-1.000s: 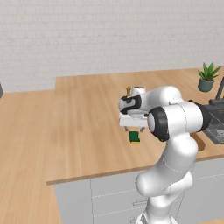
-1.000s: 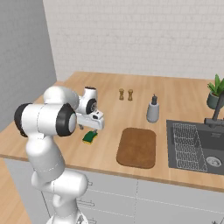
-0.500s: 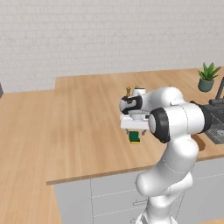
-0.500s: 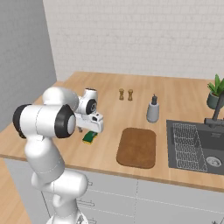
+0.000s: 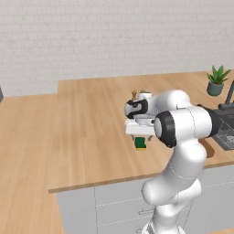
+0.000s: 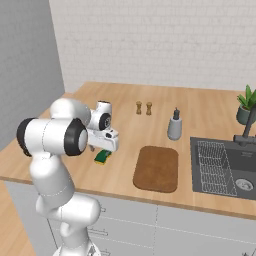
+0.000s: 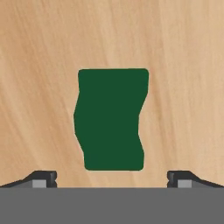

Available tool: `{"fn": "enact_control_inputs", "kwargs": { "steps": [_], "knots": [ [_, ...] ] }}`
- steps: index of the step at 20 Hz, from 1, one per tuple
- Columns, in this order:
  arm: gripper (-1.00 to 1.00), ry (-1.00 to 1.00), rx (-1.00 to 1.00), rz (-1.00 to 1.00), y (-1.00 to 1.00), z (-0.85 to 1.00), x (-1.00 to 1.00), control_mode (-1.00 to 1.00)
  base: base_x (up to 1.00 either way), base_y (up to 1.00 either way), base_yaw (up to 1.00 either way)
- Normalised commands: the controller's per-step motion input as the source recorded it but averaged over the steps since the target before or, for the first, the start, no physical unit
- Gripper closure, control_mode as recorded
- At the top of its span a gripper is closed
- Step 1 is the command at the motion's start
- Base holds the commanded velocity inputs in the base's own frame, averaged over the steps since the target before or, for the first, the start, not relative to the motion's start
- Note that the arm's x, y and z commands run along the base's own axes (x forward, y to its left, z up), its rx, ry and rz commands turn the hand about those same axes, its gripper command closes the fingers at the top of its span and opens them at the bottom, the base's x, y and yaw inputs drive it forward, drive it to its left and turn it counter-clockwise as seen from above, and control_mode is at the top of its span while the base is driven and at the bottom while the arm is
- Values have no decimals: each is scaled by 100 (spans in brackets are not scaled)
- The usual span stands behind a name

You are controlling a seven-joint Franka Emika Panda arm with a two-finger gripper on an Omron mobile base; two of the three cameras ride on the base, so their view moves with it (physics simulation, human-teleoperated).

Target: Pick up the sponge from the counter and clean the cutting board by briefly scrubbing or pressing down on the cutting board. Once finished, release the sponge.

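The sponge (image 7: 111,118) lies dark green face up on the light wooden counter (image 5: 82,128). My gripper (image 7: 111,177) hangs straight above it and is open, with its two fingertips (image 7: 41,178) spread wider than the sponge. In the base views the sponge (image 5: 140,144) (image 6: 103,157) peeks out just under the hand, near the counter's front edge. The reddish-brown cutting board (image 6: 156,168) lies flat to the right of the sponge, apart from it. In the left base view, a sliver of the board (image 5: 208,148) shows behind the arm.
Two small shakers (image 6: 144,108) stand behind the board, and a grey soap dispenser (image 6: 174,127) at its far right corner. A dark sink (image 6: 222,167) with a faucet lies to the right, and a potted plant (image 6: 246,105) stands behind it.
The hand has come down a little toward the sponge. The sponge and the board have not moved.
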Motion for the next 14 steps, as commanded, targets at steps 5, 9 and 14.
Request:
{"fn": "enact_control_inputs", "kwargs": {
  "steps": [5, 9, 14],
  "knots": [
    [-100, 0, 0, 0, 0, -7, 26, -100, 0, 0, 0],
    [-100, 3, 0, 0, 0, -10, 0, -100, 0, 0, 0],
    [-100, 5, 0, 0, -1, -30, 0, -100, 0, 0, 0]
  ]
}}
